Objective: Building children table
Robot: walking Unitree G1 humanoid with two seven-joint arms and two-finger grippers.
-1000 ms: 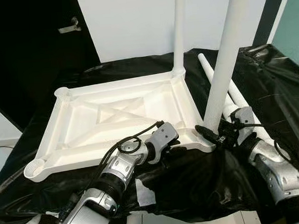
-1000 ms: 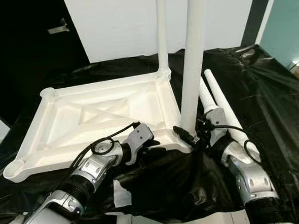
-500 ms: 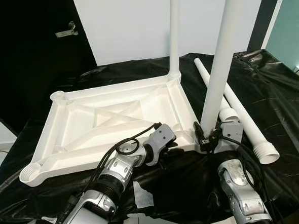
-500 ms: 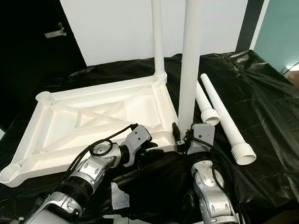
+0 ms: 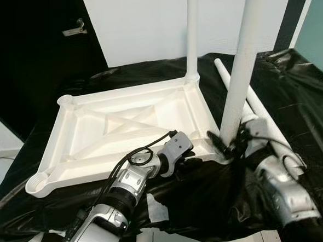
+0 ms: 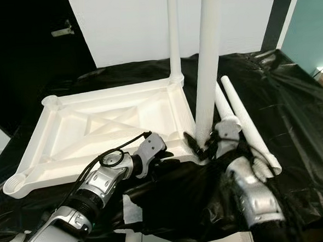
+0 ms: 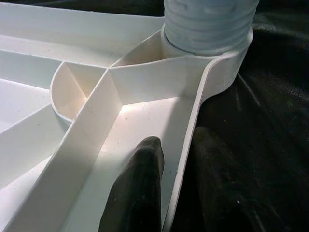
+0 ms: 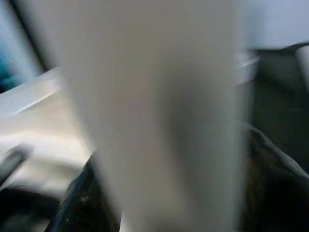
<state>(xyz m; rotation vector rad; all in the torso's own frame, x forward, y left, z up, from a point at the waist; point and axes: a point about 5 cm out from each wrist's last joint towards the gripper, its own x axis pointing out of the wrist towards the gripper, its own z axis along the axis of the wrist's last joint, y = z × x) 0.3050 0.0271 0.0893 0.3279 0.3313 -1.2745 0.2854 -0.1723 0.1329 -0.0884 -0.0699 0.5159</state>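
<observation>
In the head views, a white tabletop (image 5: pixel 129 128) is seen lying upside down on a surface draped in black plastic sheeting (image 5: pixel 291 91). Two white legs are stood upright in its corner sockets: a far leg (image 5: pixel 192 37) at about 12 o'clock and a near leg (image 5: pixel 241 77) at about 3 o'clock, both cut off by the top of the frame. Two loose legs (image 6: pixel 244 121) are laid on the sheet beyond the near leg, partly hidden by it. The right gripper (image 5: pixel 224 145) is closed around the base of the near leg. The left gripper (image 5: pixel 187 159) is largely hidden under its wrist.

In the left wrist view, one black finger (image 7: pixel 140 193) is seen inside the tabletop's rim and the other outside, clamping it near a threaded leg end.

The right wrist view is blurred; the pale near leg is seen close up.
</observation>
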